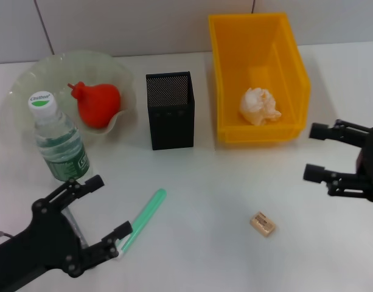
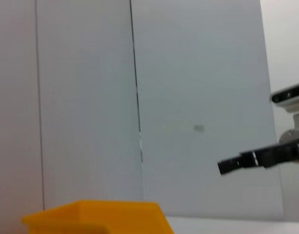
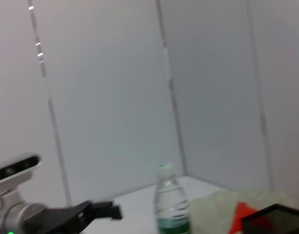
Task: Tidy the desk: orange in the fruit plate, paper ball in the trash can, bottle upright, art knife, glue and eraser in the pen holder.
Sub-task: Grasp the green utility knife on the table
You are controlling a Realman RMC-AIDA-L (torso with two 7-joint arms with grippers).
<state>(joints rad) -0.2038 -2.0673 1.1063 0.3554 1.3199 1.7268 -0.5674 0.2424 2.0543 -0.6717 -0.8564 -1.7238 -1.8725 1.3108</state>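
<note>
Black jaws of the left gripper point(image 1: 107, 207) stand spread wide and empty, well above the near left of the bench point(image 1: 204, 201). The glue point(image 1: 143, 220) lies flat below them, clear of the fingers. The right gripper point(image 1: 313, 152) hangs at the right edge, jaws likewise spread and empty, pointing inward.

The eraser point(image 1: 263, 224) lies on the bare bench between the two grippers, nearer the right one. The bottle point(image 1: 59, 140) stands upright just behind the left gripper. Behind it, the orange point(image 1: 98, 103) rests in the fruit plate point(image 1: 28, 85). The pen holder point(image 1: 170, 111) stands upright at centre rear. The trash can point(image 1: 259, 73) sits to its right, with the paper ball point(image 1: 260, 106) inside. The art knife cannot be seen.
</note>
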